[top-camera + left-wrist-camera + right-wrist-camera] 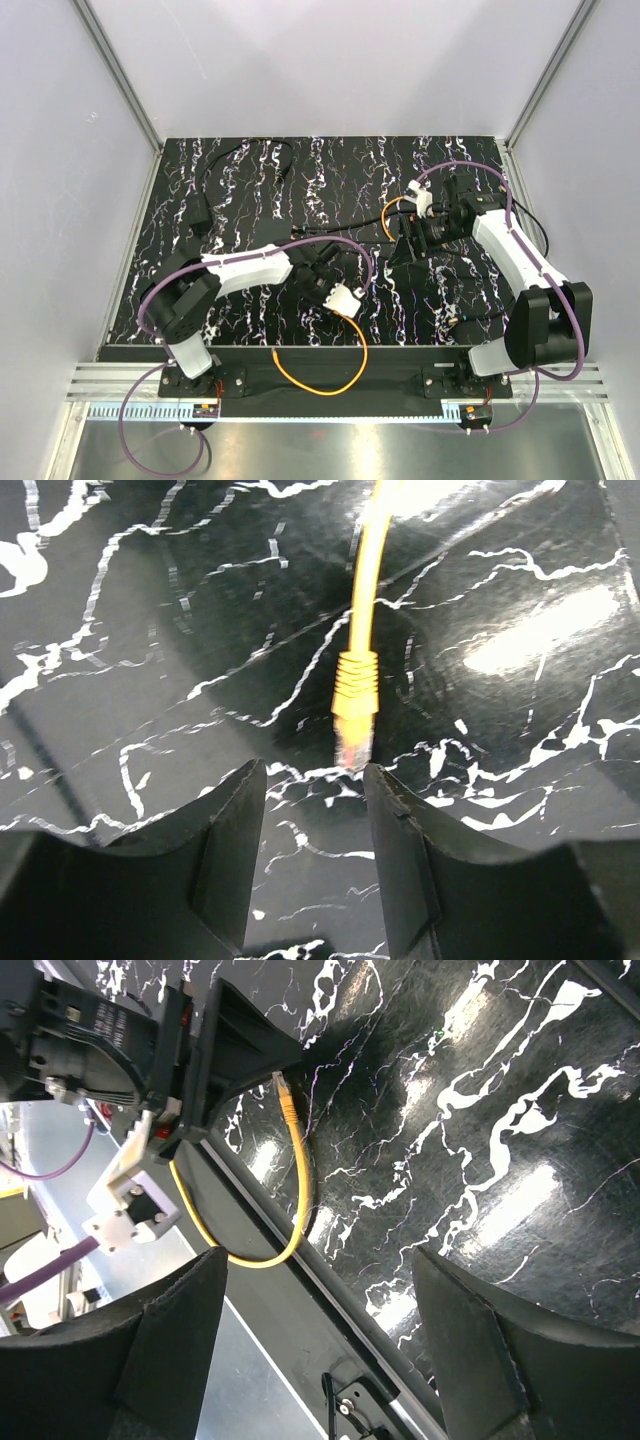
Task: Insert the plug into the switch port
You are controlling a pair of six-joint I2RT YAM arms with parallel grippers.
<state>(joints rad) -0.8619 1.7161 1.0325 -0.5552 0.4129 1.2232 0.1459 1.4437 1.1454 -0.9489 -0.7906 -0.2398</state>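
Left wrist camera: left gripper (313,775) half open and empty, the plug (355,742) lying on the table (120,630) just beyond its fingertips, maybe touching one. Overhead, the left arm (250,268) hides it, mid-table. Right gripper (320,1260) gapes wide, holding nothing, right arm (510,250) folded over the table's right side.

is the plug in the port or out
Out. The plug sits just ahead of the open left gripper, its tip bare with nothing around it.

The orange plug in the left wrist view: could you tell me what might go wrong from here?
The plug lies beyond the open left jaws, not between them, so closing now may miss it or pinch only its tip. The orange cable loops over the table edge and could snag.
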